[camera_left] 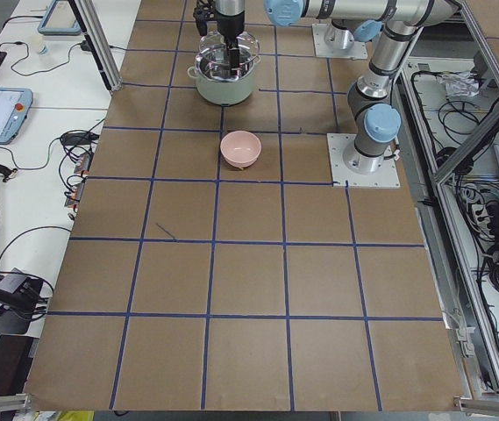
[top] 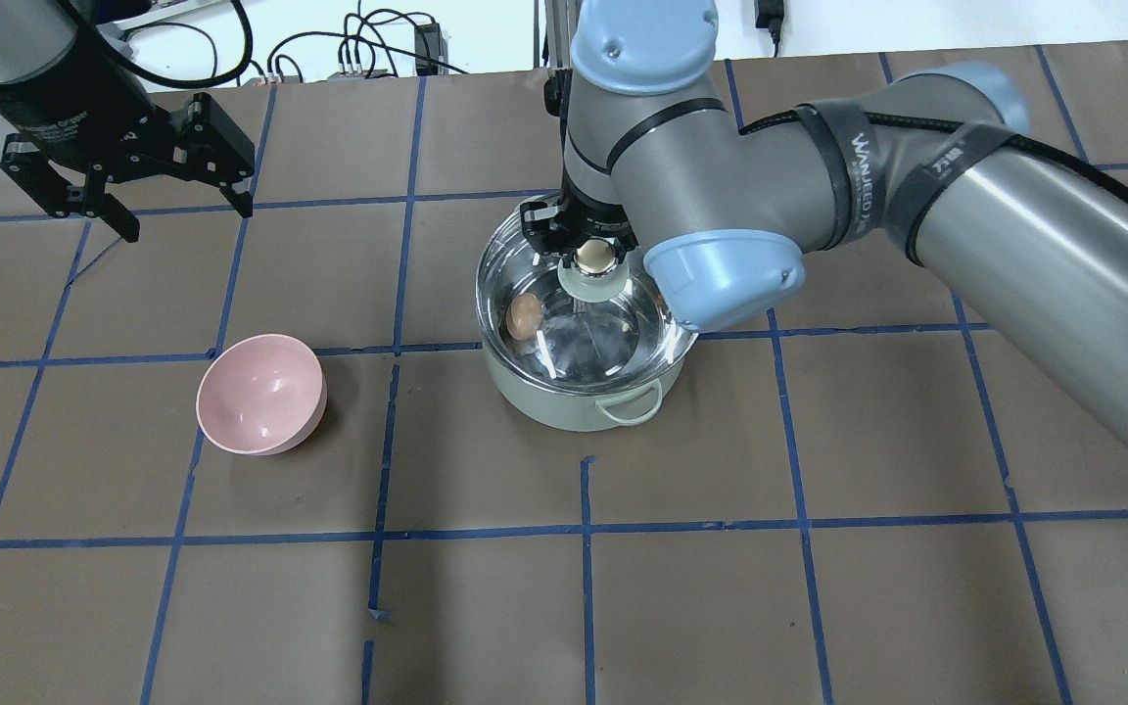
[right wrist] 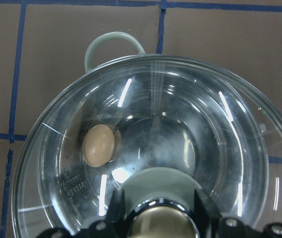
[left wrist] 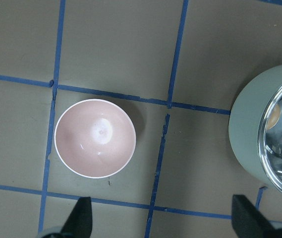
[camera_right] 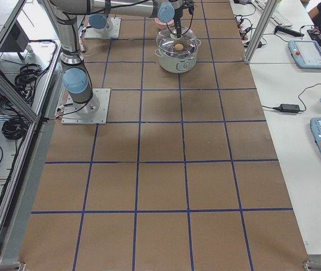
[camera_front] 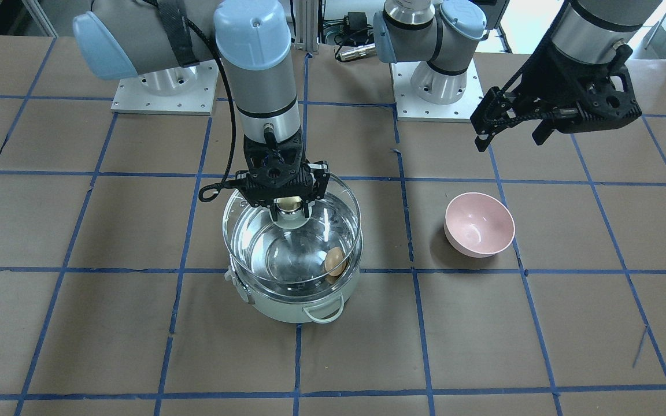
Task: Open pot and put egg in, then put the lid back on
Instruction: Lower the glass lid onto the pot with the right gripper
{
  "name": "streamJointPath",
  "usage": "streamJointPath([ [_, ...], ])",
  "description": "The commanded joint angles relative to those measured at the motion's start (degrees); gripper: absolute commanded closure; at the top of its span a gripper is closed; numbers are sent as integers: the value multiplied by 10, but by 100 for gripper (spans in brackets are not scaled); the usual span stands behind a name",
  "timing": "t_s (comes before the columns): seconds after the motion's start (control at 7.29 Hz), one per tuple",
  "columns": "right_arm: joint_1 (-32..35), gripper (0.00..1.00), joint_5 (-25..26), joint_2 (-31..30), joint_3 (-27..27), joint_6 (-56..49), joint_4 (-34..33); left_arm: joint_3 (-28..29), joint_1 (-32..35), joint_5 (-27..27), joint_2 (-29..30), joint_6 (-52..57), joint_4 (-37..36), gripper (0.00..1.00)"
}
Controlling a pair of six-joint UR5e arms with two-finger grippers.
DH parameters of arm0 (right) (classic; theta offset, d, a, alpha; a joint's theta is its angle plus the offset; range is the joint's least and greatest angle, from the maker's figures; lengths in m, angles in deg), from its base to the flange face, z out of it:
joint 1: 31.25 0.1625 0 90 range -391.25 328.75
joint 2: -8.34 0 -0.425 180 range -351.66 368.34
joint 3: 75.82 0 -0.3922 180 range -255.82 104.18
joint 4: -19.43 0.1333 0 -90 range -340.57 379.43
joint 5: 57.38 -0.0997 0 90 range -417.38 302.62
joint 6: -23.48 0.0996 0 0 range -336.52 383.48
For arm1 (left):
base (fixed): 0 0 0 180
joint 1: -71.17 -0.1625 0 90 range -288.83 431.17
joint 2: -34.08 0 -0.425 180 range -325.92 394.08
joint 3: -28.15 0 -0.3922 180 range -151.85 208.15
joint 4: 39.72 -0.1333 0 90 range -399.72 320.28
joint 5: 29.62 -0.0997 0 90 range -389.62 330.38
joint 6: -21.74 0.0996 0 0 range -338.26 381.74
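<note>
The mint-green pot (camera_front: 287, 306) stands on the table, also in the overhead view (top: 564, 406) and left wrist view (left wrist: 245, 129). The tan egg (camera_front: 336, 261) lies inside it, seen through the glass in the overhead view (top: 524, 315) and right wrist view (right wrist: 99, 145). My right gripper (camera_front: 289, 208) (top: 591, 257) (right wrist: 155, 218) is shut on the gold-topped knob of the clear glass lid (camera_front: 252, 231) (right wrist: 220, 124). It holds the lid over the pot, a little above the rim. My left gripper (camera_front: 512, 130) (top: 123, 186) (left wrist: 163, 223) is open and empty, high above the table.
A pink bowl (camera_front: 479, 224) (top: 260, 394) (left wrist: 95, 138) sits empty on the table between the pot and my left gripper, directly below the left wrist camera. Brown paper with blue tape lines covers the table. The arm bases stand at the robot's edge.
</note>
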Motion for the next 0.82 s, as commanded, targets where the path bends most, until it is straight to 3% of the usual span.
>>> streamJointPath([
  [0.0,9,55,-1,17,0,2,-16,1,2,-15,7,0,4,0],
  [0.69,15,55,1,28,-5,-33,-25,12,29,-23,8,32,4,0],
])
